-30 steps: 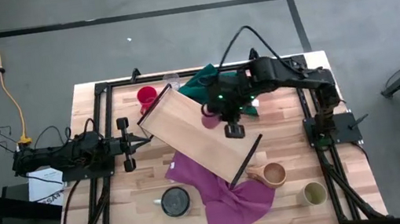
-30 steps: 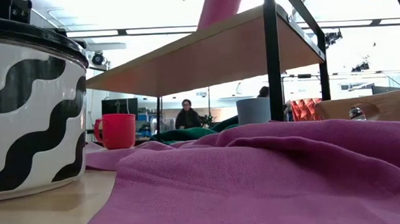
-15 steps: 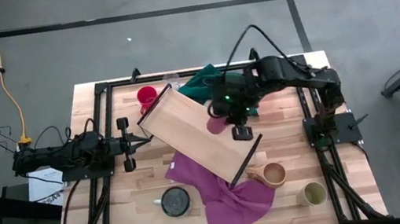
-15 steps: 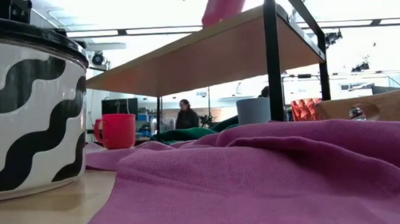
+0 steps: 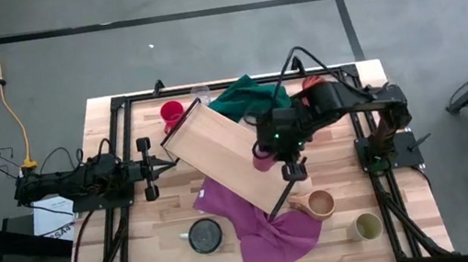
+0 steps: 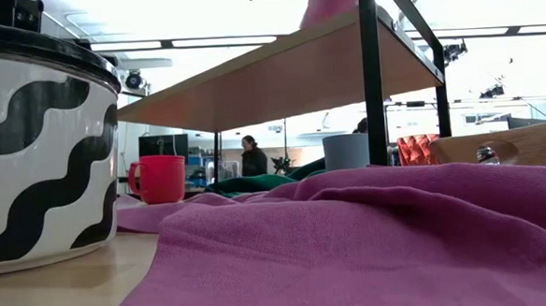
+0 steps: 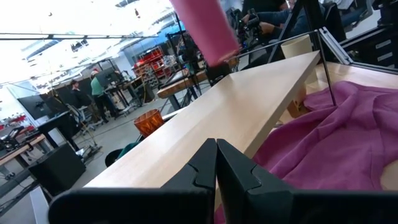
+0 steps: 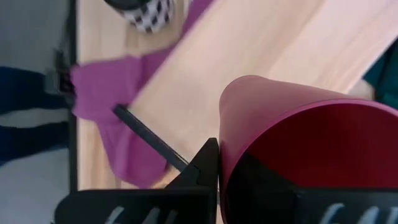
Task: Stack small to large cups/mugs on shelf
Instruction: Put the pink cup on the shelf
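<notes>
Step in hand: placing the tall magenta plastic cup (image 8: pixel 298 143) on the long light wooden shelf board (image 5: pixel 224 156), as I judged it.
How to do it well: lower it level, base flat on the board near the black-framed end, away from the edge; free the rim only once it stood.
Right gripper (image 5: pixel 266 148): fingers clamped together on the magenta cup's rim, holding it above the board.
Left gripper (image 7: pixel 216 163): fingers closed, empty, waiting beside the shelf's other end.
Cup's look: smooth, tapered, open mouth, dark red inside.
Near the shelf: black-and-white wavy mug (image 5: pixel 204 236), round tan cup (image 5: pixel 320 203).
Farther: red mug (image 5: pixel 172 114) beyond the shelf.
</notes>
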